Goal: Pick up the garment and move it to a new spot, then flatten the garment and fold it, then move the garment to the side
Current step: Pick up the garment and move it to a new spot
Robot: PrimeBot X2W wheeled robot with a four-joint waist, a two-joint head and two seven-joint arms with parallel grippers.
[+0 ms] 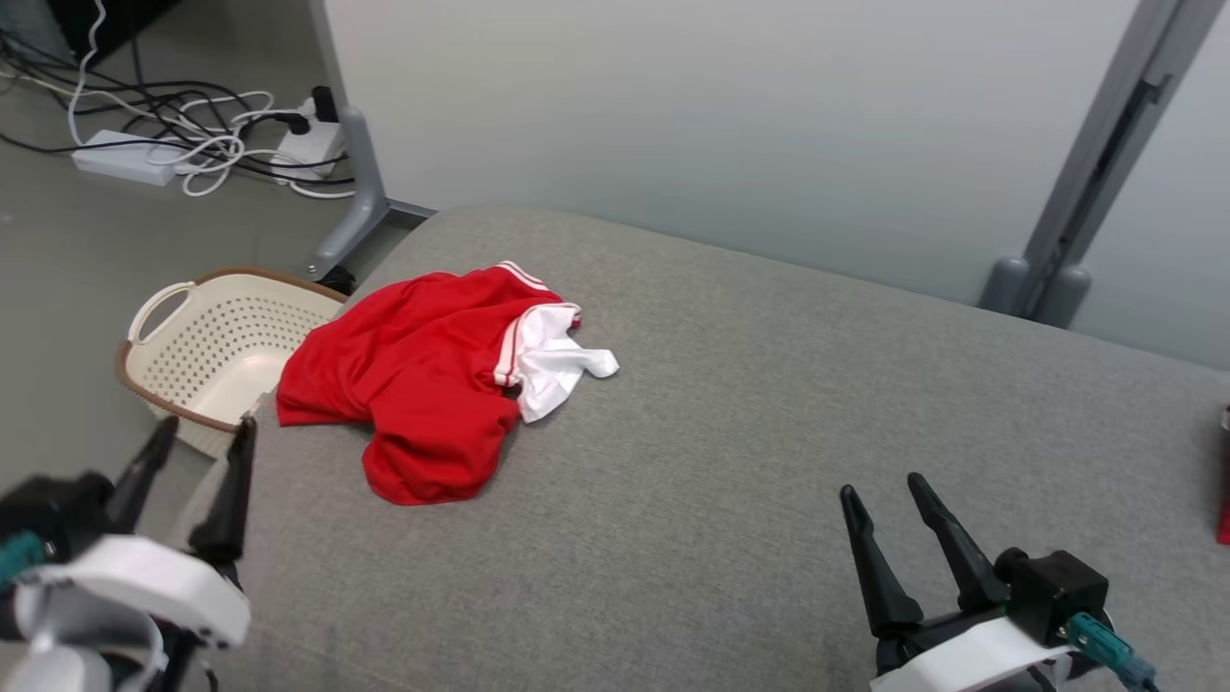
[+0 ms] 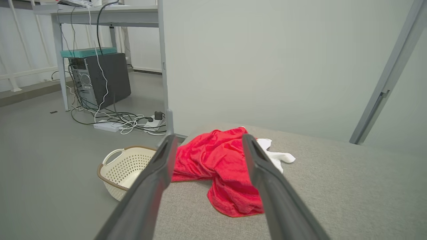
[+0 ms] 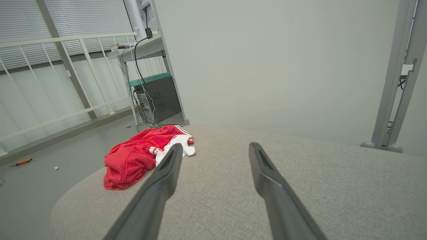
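Hovering apart from the garment (image 1: 423,384), left hand (image 1: 209,423) and right hand (image 1: 879,485) gape empty.

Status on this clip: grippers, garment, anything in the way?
Open, empty: left gripper, right gripper. Crumpled red-and-white fabric garment lies untouched on grey upholstered surface. Cream perforated plastic basket on floor alongside; approach looks clear.

bare cushion (image 1: 769,432) right of garment (image 1: 413,384), basket (image 1: 192,365) left
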